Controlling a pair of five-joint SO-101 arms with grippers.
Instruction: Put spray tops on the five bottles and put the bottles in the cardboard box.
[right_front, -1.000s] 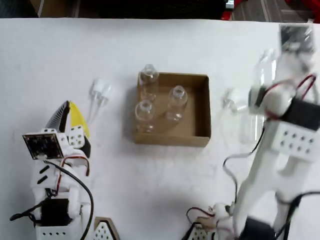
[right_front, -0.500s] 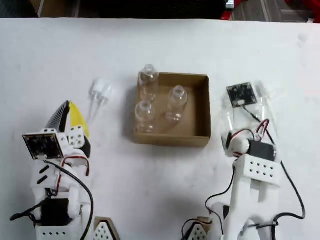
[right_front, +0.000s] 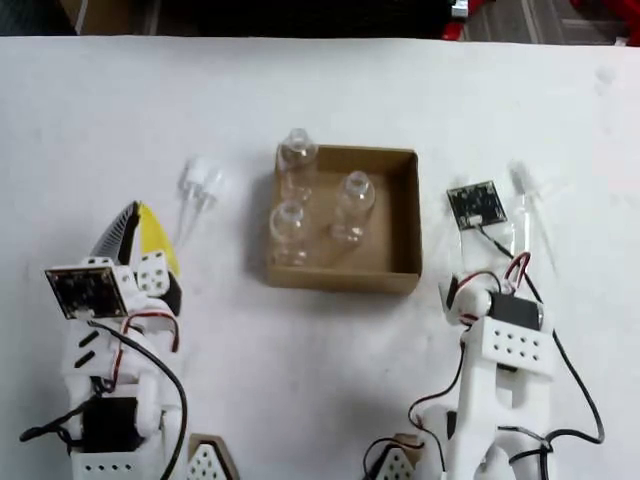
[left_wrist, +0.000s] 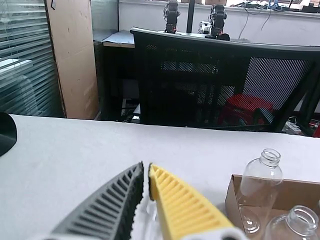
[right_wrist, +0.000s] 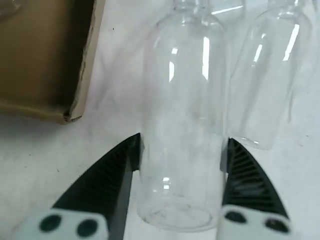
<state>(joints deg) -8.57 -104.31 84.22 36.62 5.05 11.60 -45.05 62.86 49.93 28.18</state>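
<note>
Getting this step right means lifting the clear plastic bottle (right_wrist: 182, 90) cleanly off the white table (right_front: 330, 90) and standing it up so a spray top can go on. I judge the hold a little low for that: the black-jawed right gripper (right_wrist: 183, 142) has its jaws set against either side of the bottle near its base, closed to the bottle's width, while the neck end lies free beyond them. The bottle lies on its side just right of the brown cardboard box (right_front: 345, 280), with a second clear bottle (right_wrist: 267, 75) lying just beside it, so the lift should go straight up to avoid rolling the neighbour. A firm but gentle squeeze seems wise, since thin smooth plastic may flex or slip. One translucent spray top (right_front: 525, 185) lies near, on the right arm's far side, and more spray tops (right_front: 197, 185) lie left of the box. Three uncapped bottles (right_front: 352, 200) stand in the box, so capping looks hardly begun. The right arm is stretched forward low over the table, its wrist bent down along the lying bottle. The left arm sits folded at the near left, its grey-and-yellow left gripper (left_wrist: 145, 172) closed tip to tip on nothing and pointing toward the left spray tops.
</note>
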